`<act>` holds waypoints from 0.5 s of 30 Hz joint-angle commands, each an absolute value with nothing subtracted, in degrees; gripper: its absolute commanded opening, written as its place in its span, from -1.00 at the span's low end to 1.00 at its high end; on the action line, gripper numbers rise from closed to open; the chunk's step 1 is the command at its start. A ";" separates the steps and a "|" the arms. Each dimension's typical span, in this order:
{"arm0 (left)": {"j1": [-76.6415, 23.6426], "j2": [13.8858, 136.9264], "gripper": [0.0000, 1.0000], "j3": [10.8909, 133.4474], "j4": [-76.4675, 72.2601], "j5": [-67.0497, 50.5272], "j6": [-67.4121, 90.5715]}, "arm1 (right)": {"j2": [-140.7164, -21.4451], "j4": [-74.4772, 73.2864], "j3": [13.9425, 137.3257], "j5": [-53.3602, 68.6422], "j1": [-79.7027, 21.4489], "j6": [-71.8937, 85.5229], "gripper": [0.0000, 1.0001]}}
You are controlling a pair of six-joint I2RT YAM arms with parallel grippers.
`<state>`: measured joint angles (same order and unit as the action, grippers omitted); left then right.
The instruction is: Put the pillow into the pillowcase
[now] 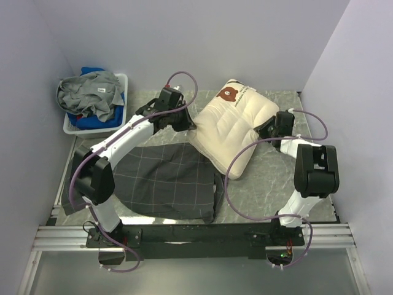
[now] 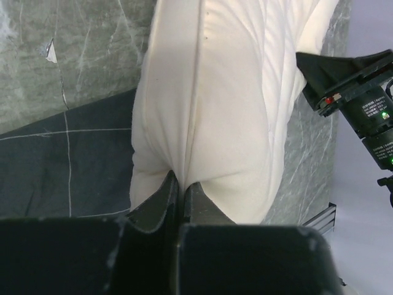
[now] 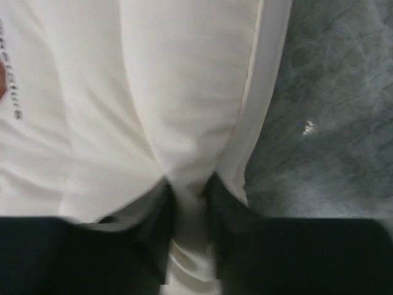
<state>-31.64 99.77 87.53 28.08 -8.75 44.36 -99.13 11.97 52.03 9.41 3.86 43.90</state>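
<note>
Plainly soft and light, the pillow (image 1: 233,126) lies toward one o'clock on the table (image 1: 270,184), with the pillowcase (image 1: 166,178) at its seven. The left gripper (image 2: 181,184) clamps its nine-o'clock edge and the right gripper (image 3: 190,187) its three-o'clock edge; seams should hold, stuffing would squash.

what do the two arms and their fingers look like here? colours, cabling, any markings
Both match: left arm and right arm have white links between bulky black joint housings. A purple cable loops loosely along each. Left gripper and right gripper are black, with flat dark grey fingers. The right wrist carries a printed label and small red and green lights.
</note>
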 commanded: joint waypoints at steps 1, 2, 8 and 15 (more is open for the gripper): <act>-31.64 100.46 -0.97 92.46 25.31 -8.53 43.68 | -98.88 14.25 53.16 10.98 4.04 45.97 -1.00; -31.81 100.55 -0.96 92.55 25.31 -7.57 43.59 | -98.27 13.46 53.17 10.90 3.96 45.88 -1.00; -32.08 103.09 -0.97 95.44 26.36 -1.42 42.63 | -81.94 4.32 49.58 2.84 0.81 44.56 -1.00; -33.66 109.68 -0.99 101.60 26.81 -0.09 40.69 | -49.45 -6.74 37.10 -7.73 -9.48 46.14 -1.00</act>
